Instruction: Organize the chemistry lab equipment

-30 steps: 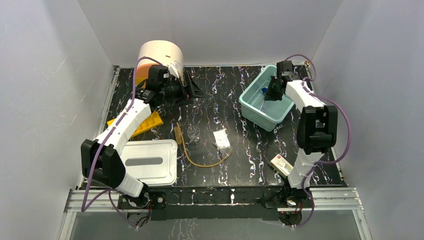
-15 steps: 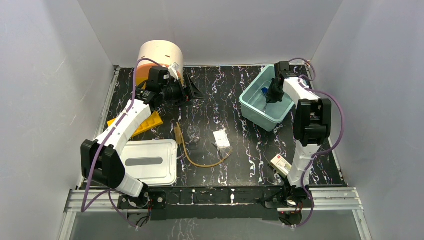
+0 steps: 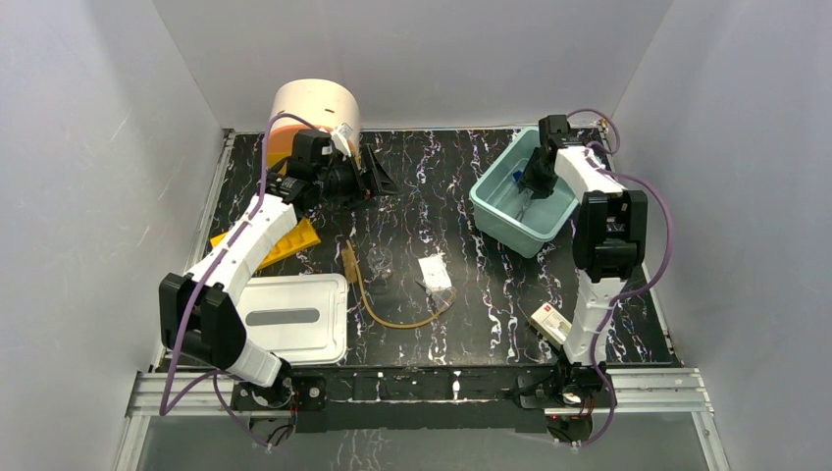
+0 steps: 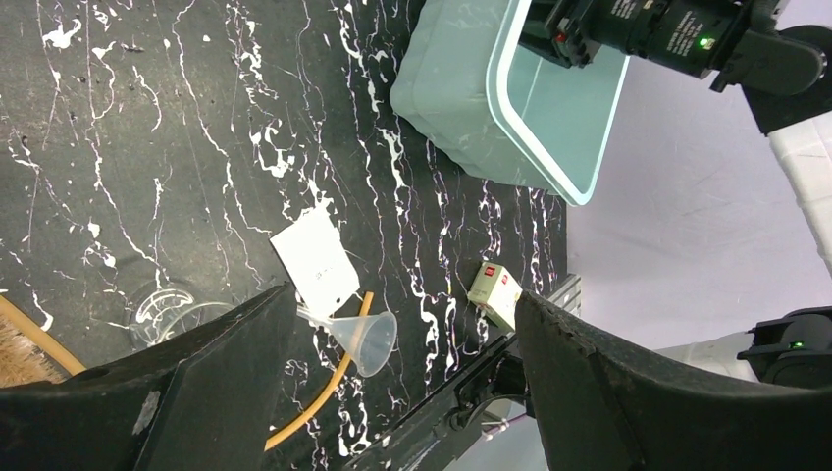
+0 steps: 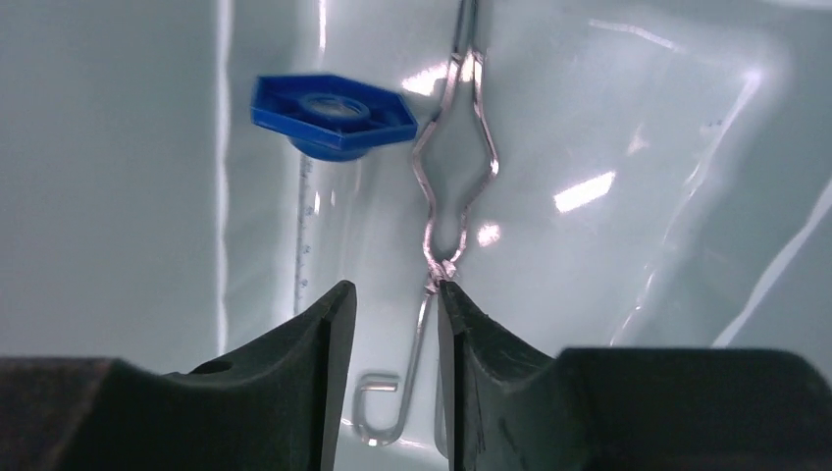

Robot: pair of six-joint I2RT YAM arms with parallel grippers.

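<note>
Right wrist view: my right pincer (image 5: 397, 294) has its fingers apart and is clamped on nothing. The wire metal clamp (image 5: 453, 186) lies on the floor of the teal tub (image 5: 118, 196), with its lower stem running down through the gap. The blue-tipped piece (image 5: 334, 113) lies at 10 o'clock of the clamp, and its clear graduated body is hard to make out against the tub. In the overhead view, at 2 o'clock on the counter (image 3: 481, 334), both are too small to tell.

Left wrist view: my left pincer (image 4: 402, 294), fingers wide apart, frames four things:
- the white packet (image 4: 316, 260);
- a funnel (image 4: 365, 339), which the overhead view barely resolves;
- the amber rubber hose (image 4: 309, 407);
- the tiny clear glass flask (image 4: 167, 306), partly cut off by a finger.

The orange-yellow holed rack (image 3: 299, 240), at 9 o'clock overhead, is mostly covered by my left arm.
</note>
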